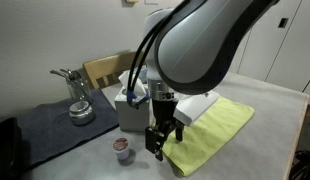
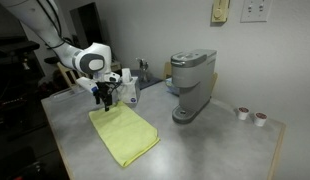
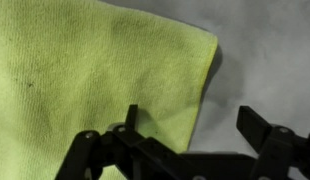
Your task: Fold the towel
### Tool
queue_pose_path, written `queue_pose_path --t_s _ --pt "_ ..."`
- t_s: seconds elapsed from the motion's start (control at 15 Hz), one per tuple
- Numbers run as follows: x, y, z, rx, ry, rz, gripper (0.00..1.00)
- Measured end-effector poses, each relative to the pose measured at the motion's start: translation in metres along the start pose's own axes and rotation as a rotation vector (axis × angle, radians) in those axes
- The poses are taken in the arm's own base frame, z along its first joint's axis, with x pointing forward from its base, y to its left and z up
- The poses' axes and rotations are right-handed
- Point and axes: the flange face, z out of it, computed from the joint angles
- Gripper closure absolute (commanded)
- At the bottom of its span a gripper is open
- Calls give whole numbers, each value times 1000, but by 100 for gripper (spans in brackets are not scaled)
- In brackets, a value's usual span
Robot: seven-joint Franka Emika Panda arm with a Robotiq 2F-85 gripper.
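Two jaws of the gripper point(image 3: 187, 118) stand wide open astride an edge of the towel point(image 3: 95, 70) in the wrist view, holding nothing. Only an exterior view shows the coffee machine point(image 2: 192, 85) near the towel, which is spread on the table point(image 2: 215, 145).

No lettering, brand, number or sign is legible in any view; the grey plastic coffee machine point(image 2: 192, 85) appears too small to read.

Yellow-green towel point(image 1: 217, 127), black claw point(image 1: 160, 150), grey table point(image 2: 200, 142), dark grey-blue mat point(image 1: 50, 130), silver-grey coffee machine point(image 2: 192, 85).
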Motion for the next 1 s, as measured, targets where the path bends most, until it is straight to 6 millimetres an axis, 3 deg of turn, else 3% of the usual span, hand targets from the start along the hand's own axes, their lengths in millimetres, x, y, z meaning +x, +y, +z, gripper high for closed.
queue_pose_path --t_s 0.47,0.73,0.8,0.87,1.0 --pt "-4 -15 2 31 -5 -3 0" --pt "-4 -10 13 48 -25 18 0" --pt "-3 -8 17 51 -29 23 3" --pt "-2 -8 16 54 -29 26 24" --pt "-1 -7 16 57 -28 31 30"
